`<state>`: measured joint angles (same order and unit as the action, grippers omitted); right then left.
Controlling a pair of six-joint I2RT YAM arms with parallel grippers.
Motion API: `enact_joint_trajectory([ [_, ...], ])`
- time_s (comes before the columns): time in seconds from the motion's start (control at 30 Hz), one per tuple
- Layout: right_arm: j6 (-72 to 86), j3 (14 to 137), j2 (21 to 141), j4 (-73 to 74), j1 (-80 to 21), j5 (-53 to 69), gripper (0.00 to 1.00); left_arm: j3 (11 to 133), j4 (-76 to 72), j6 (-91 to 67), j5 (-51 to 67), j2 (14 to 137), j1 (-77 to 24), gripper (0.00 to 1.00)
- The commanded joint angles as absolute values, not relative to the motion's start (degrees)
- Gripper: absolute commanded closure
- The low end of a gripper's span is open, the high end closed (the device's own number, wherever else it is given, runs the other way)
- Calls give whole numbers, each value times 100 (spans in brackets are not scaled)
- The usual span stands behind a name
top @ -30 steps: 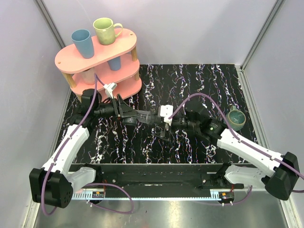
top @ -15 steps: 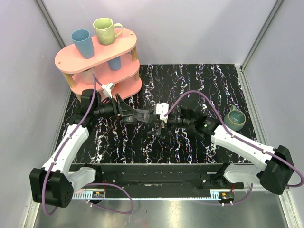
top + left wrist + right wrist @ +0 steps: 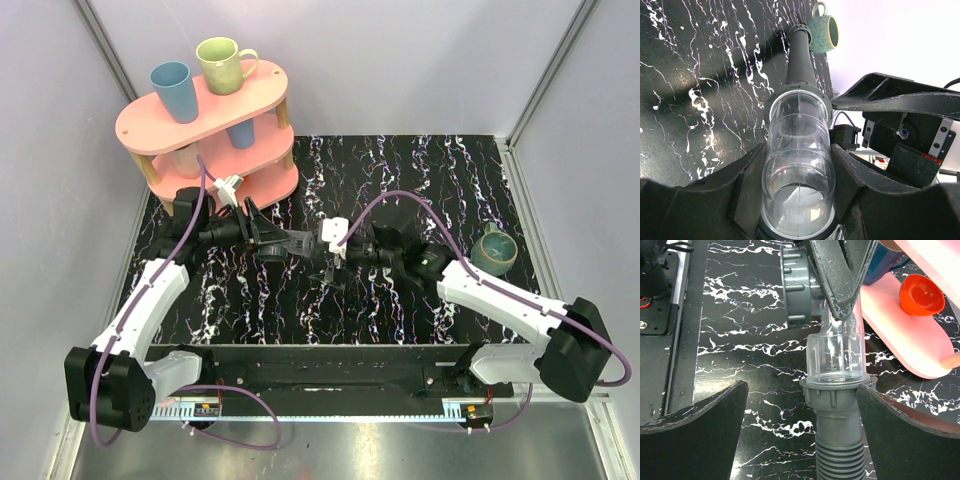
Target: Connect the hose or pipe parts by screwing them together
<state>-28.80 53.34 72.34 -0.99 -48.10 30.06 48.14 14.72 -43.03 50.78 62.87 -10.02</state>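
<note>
A little left of the middle of the worktop (image 3: 400, 160), just in front of the pink rack (image 3: 215, 130), my left end effector (image 3: 272, 240) is clamped narrow on the translucent fitting (image 3: 797, 165) and holds it above the surface, with its open mouth pointing toward the right edge. That mouth sits inside the hose collar (image 3: 836, 392); I cannot tell how far the threads have engaged. My right end effector (image 3: 800, 405) is spread wide around that collar, one finger on either side, neither touching it and nothing held. Beyond it the ribbed hose (image 3: 801, 60) runs on toward the right edge, its far end just beside the green mug (image 3: 495, 250). I judge the step in hand to be the screwing itself: the parts are mated and lined up, and the turning grip is not yet taken. Next I would close the right fingers squarely on the ridged collar and roll the wrist about the hose's axis, while the left holds the fitting from turning. The risk I see is a tilted collar cross-threading, or the smooth fitting slipping in my left grip.
</note>
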Motion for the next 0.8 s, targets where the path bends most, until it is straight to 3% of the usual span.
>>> enact_joint_trajectory([
  [0.0, -2953, 5317, 7480, 158, -4878, 2892, 0, 5098, 878, -4422, 5976, 6152, -1230, 100],
  [0.2, -3120, 5405, 7497, 219, -4878, 2760, 0, 5098, 993, -4394, 6020, 6179, -1257, 100],
  [0.5, -2822, 5326, 7594, 255, -4869, 3542, 4, 5071, 958, -4403, 5950, 6100, -1257, 100],
  [0.6, -2620, 5326, 7532, 246, -4869, 3761, 12, 4984, 661, -4351, 5950, 6073, -1257, 100],
  [0.7, -2181, 5405, 7515, 132, -4869, 3954, 36, 4659, -258, -4298, 5985, 5811, -1257, 100],
  [0.73, -1823, 5457, 7576, 114, -4860, 3964, 52, 4423, -559, -4350, 5968, 5731, -1257, 100],
  [0.77, -1628, 5528, 7611, 149, -4860, 3973, 57, 4299, -876, -4481, 5942, 5643, -1257, 100],
])
